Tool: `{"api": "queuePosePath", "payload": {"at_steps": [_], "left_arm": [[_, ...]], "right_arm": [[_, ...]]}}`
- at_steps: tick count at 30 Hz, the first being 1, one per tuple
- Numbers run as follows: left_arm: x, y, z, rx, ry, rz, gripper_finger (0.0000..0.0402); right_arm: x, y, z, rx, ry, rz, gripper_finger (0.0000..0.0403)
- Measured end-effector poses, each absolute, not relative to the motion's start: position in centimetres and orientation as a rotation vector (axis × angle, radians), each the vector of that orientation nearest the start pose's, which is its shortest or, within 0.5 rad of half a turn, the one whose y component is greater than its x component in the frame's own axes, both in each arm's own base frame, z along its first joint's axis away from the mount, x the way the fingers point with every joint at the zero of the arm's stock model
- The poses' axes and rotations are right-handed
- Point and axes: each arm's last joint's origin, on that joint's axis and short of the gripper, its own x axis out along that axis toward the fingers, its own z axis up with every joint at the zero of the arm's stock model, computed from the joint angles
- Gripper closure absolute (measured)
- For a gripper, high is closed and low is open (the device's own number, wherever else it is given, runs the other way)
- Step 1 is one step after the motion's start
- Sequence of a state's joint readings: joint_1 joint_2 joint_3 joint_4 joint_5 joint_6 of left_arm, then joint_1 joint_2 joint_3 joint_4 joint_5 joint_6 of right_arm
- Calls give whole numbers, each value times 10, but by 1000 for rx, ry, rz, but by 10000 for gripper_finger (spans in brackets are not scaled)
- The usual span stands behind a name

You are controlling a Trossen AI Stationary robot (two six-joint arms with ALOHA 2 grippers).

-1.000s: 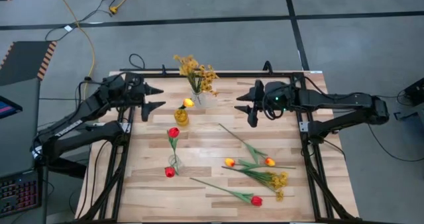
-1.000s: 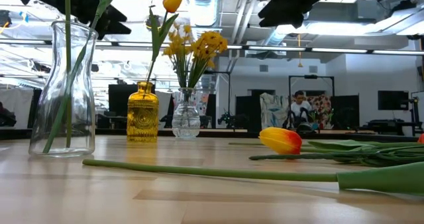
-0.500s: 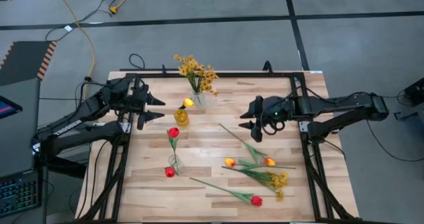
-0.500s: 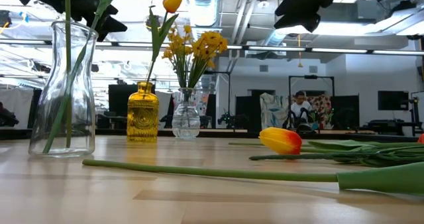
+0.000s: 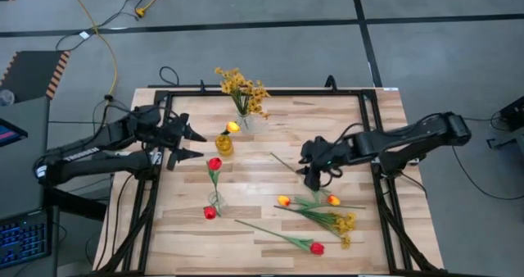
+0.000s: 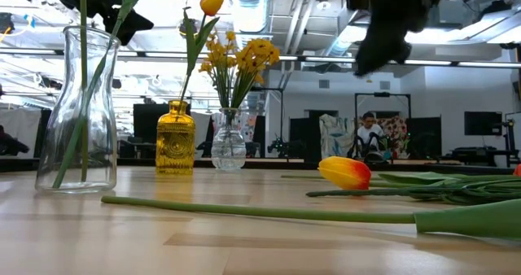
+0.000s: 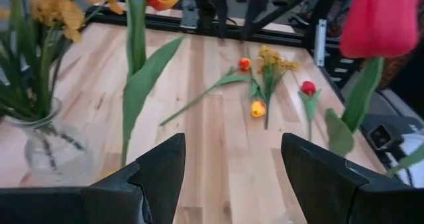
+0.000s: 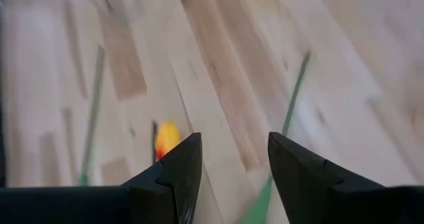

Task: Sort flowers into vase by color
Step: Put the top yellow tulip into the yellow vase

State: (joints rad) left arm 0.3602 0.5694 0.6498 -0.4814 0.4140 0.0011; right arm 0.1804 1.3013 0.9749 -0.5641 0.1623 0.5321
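Observation:
Three vases stand on the table. A clear one [image 5: 244, 121] holds mustard-yellow sprays [image 5: 241, 86]. An amber one [image 5: 224, 143] holds a yellow-orange tulip [image 5: 232, 127]. A clear carafe [image 5: 214, 200] holds two red tulips [image 5: 214, 163]. On the wood at near right lie two yellow-orange tulips [image 5: 284, 201], a mustard spray [image 5: 342, 224] and a red tulip [image 5: 317, 247]. My left gripper [image 5: 190, 144] hangs open, left of the amber vase. My right gripper [image 5: 312, 170] is open above a long green stem [image 5: 295, 172], just beyond the lying flowers, and tipped down toward the table.
A black metal frame [image 5: 270, 92] runs along the table's far edge and both sides. Bare wood lies between the vases and my right gripper. In the low view a long stem [image 6: 260, 211] crosses the foreground; a person [image 6: 368, 137] stands far off in the room.
My right gripper has moved toward the near edge and down, tipping and rolling, to well above the stems on the table; it stays open. My left gripper has swung toward the near edge, past the amber vase's left side, still open. No flower has moved.

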Motion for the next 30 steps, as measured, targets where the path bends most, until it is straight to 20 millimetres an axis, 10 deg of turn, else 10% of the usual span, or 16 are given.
{"api": "queuePosePath", "payload": {"at_steps": [30], "left_arm": [[123, 26, 288, -122, 383, -20, 166]], "right_arm": [[294, 48, 142, 307, 1331, -439, 207]]}}
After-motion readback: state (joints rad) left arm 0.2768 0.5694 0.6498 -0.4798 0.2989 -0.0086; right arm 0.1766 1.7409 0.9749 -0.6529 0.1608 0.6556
